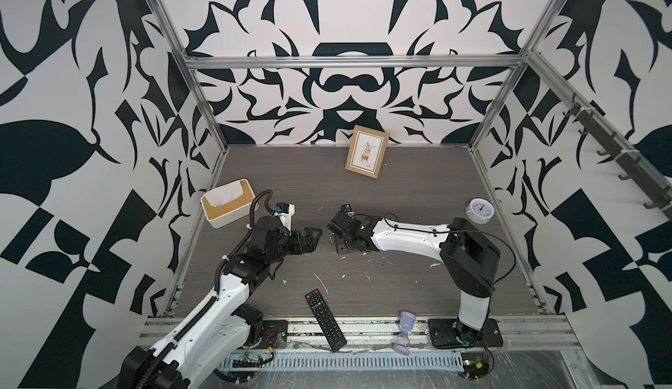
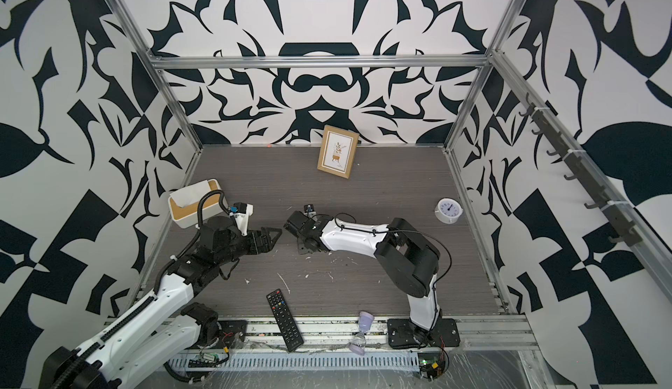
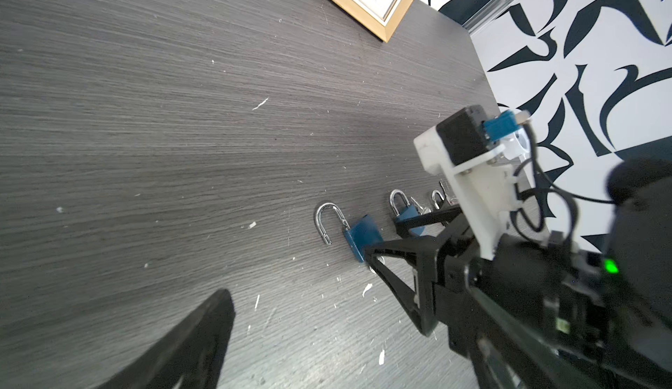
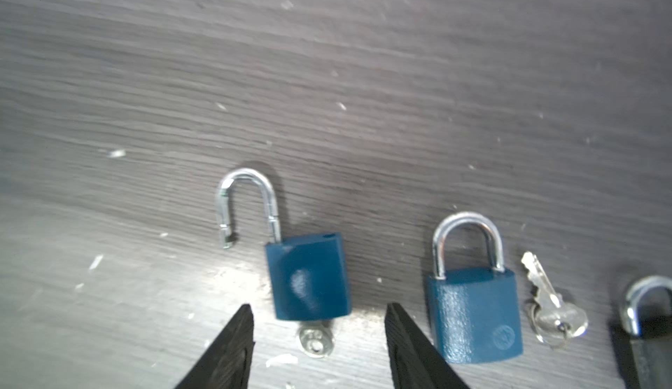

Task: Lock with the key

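Bring left gripper (image 1: 315, 237), spread wide and empty, in to pin the open padlock (image 4: 309, 278) lying flat on the table (image 4: 327, 59), shackle (image 4: 247, 201) swung out. Press that shackle home after pinching with right gripper (image 4: 318, 310), fingers (image 4: 225, 350) apart astride the key (image 4: 315, 340) seated in the base. Ignore the shut padlock (image 4: 472, 314) alongside. Hard to tell key blade depth; third padlock (image 4: 647, 296) cut off at the edge; open padlock barely visible in both top views.
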### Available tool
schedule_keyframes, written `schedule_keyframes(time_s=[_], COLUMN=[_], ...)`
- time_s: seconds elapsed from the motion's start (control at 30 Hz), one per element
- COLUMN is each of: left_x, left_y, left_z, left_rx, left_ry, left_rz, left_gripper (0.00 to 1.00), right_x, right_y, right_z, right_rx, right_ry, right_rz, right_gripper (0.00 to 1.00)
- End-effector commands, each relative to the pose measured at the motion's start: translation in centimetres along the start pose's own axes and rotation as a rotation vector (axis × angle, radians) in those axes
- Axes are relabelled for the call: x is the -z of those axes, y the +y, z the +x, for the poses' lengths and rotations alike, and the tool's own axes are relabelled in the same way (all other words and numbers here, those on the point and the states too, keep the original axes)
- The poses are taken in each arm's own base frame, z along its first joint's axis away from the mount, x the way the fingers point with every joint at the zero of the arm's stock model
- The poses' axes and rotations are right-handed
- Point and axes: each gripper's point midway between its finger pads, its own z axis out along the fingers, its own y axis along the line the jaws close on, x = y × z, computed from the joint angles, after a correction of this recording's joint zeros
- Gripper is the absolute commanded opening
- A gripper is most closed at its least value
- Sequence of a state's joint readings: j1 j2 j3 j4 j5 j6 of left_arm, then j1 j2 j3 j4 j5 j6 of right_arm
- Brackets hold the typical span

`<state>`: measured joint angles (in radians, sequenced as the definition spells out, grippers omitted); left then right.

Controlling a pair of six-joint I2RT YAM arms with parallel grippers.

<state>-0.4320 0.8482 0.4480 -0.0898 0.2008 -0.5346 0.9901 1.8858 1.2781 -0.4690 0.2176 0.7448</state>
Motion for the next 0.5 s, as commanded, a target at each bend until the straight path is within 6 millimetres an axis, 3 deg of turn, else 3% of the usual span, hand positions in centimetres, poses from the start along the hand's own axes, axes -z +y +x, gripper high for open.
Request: schedule_keyframes(time_s=[0.0,0.47], left_x=[-0.3,-0.5], left_y=[-0.3,0.0], left_z=[0.4,0.9], left_rx=[0.005,0.007], left_ry=[0.011,0.013], left_rz=[0.03,0.037], left_gripper=[1.0,1.0], right_x=[0.9,-1.3], right_y=[1.3,0.9], right_z=[-1.1,0.2], right_rx=[0.063,0.131], right_ry=[-0.011,0.062], right_rz=[-0.027,0.029], right_gripper=[0.61,0.58])
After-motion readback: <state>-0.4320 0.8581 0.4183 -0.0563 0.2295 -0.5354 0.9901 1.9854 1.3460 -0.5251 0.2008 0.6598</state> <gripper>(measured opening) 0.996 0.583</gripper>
